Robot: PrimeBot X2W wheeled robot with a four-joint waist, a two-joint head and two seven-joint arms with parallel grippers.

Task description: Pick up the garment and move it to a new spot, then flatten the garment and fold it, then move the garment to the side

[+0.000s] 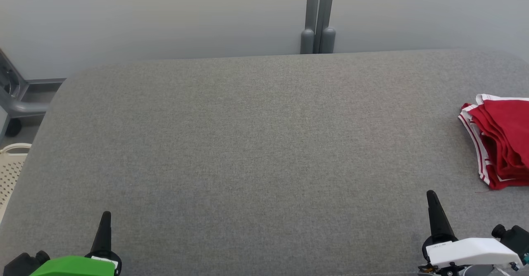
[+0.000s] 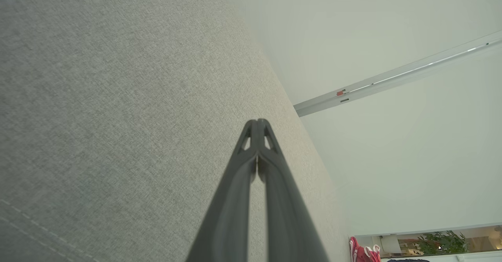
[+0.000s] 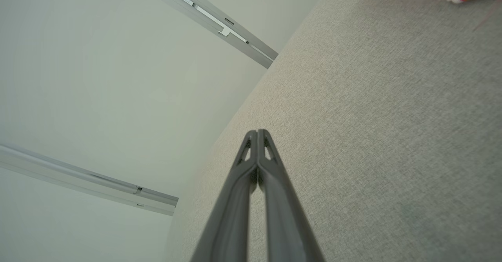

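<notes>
Your left pincer (image 1: 106,217) sits closest, at the lower left of the head view beside a green housing (image 1: 74,266). Its two dark fingers are pressed together with nothing between them, pointing up the frame over the grey fabric counter (image 1: 248,143). Your right pincer (image 1: 431,195) stands at the lower right beside a white housing (image 1: 471,252), likewise closed and empty. Look at either wrist view and you see the fingers meeting at their tips above the fabric; whether they touch it you cannot tell.

You will find the garment (image 1: 504,139), red with white trim, lying in folded layers at the counter's right side, cut off by the frame edge. It lies beyond and to the right of your right pincer, apart from it, and well apart from your left one. Your right wrist view catches its striped hem in the top right corner.

Behind the counter stands a pale wall (image 1: 165,15) with a grey post (image 1: 318,15), and a white perforated basket (image 1: 10,168) shows past the counter's left edge.
</notes>
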